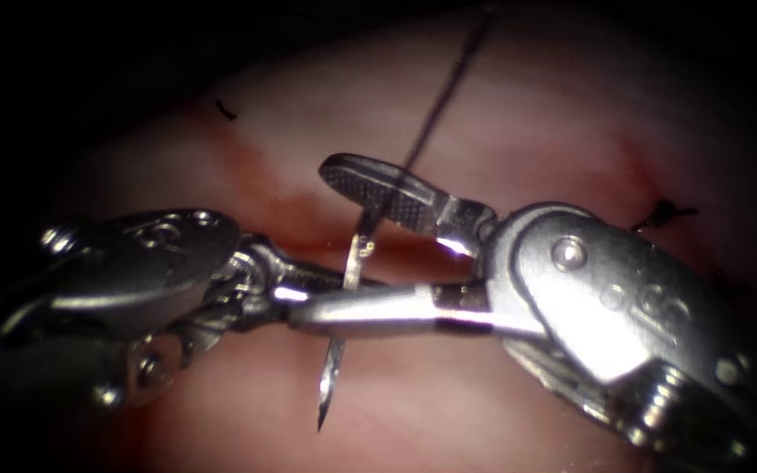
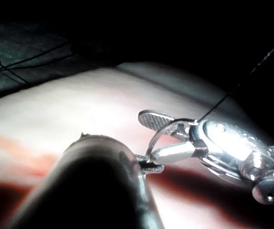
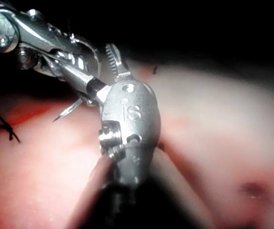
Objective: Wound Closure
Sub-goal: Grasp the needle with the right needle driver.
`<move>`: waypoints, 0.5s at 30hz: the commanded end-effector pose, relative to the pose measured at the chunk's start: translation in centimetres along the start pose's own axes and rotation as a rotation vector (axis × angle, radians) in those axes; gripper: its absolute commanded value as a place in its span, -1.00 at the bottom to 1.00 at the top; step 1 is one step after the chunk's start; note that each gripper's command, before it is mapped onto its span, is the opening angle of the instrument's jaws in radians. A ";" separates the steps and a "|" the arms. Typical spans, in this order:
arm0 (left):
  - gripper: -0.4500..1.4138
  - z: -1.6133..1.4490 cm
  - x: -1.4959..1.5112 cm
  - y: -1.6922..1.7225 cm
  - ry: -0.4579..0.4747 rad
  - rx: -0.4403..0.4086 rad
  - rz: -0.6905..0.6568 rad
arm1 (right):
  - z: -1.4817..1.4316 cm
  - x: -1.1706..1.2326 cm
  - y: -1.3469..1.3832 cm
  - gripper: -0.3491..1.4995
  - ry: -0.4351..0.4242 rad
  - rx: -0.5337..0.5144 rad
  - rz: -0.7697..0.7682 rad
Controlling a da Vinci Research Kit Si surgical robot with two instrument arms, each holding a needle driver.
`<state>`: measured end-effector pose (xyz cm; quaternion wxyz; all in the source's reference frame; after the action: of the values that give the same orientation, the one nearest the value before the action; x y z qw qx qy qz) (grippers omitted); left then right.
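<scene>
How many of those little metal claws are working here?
2. The left claw, entering from the left, is shut on the needle near mid-curve. The right claw, entering from the right, stands open around the needle. The needle is clear of the tissue.

surgical practice bench: tissue (image 1: pixel 501 114), steel tools

Pink tissue (image 1: pixel 501 131) w/ red fluid (image 1: pixel 247 175); silver needle (image 1: pixel 357 254); black thread (image 1: pixel 449 83).
</scene>
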<state>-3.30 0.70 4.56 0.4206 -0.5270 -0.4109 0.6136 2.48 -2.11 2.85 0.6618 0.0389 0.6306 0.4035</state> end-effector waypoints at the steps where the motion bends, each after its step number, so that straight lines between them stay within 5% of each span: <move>1: -1.00 0.04 0.09 -0.04 0.001 -0.003 0.006 | 0.15 0.05 0.02 -0.06 0.007 -0.001 0.001; 4: -1.00 0.03 0.08 -0.03 0.000 -0.003 0.007 | 0.15 0.06 0.02 -0.38 0.007 -0.002 0.001; 6: -1.00 0.03 0.07 -0.03 0.000 -0.004 0.008 | 0.15 0.06 0.02 -0.96 0.006 -0.004 0.001; 15: -1.00 0.03 0.07 0.00 -0.003 -0.014 0.007 | 0.17 0.04 0.03 -1.00 -0.027 0.006 -0.006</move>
<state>-3.29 0.66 4.52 0.4149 -0.5304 -0.4160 0.6111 2.49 -2.08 2.86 0.6717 0.0485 0.6238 0.3967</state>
